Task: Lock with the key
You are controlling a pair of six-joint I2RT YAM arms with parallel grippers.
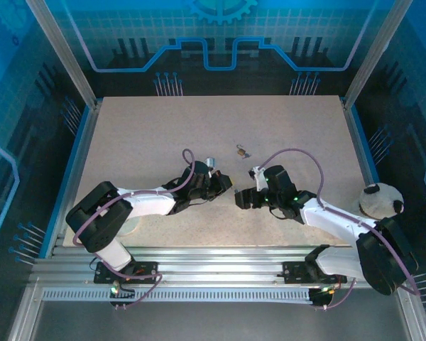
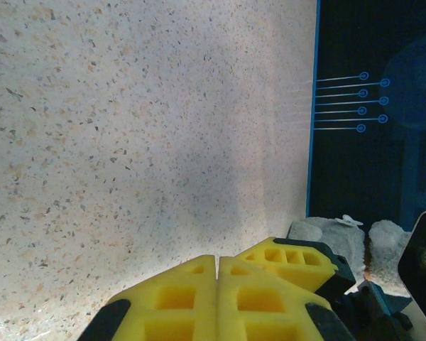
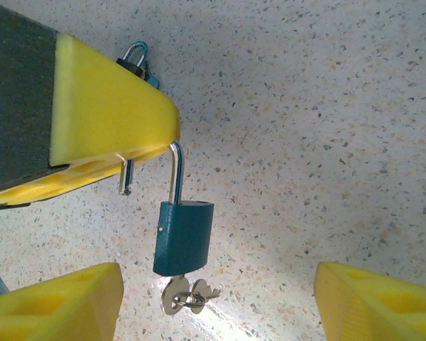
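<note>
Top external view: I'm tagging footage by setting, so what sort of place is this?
Probably a robotics lab work cell: a speckled tabletop, an aluminium extrusion frame, and blue printed wall panels enclosing it.

Padlock: dark teal body, silver shackle.
Keys: silver.
Right gripper pads: yellow.
Left gripper pads: yellow, black-edged.
Table: beige with dark specks.
Enclosure walls: blue, light-blue circuit-line pattern.

Counter evenly bright from overhead; blue surrounds dim. Left wrist: soft shadow mid-frame. Right wrist: glare btm center, right end effector slightly soft.
</note>
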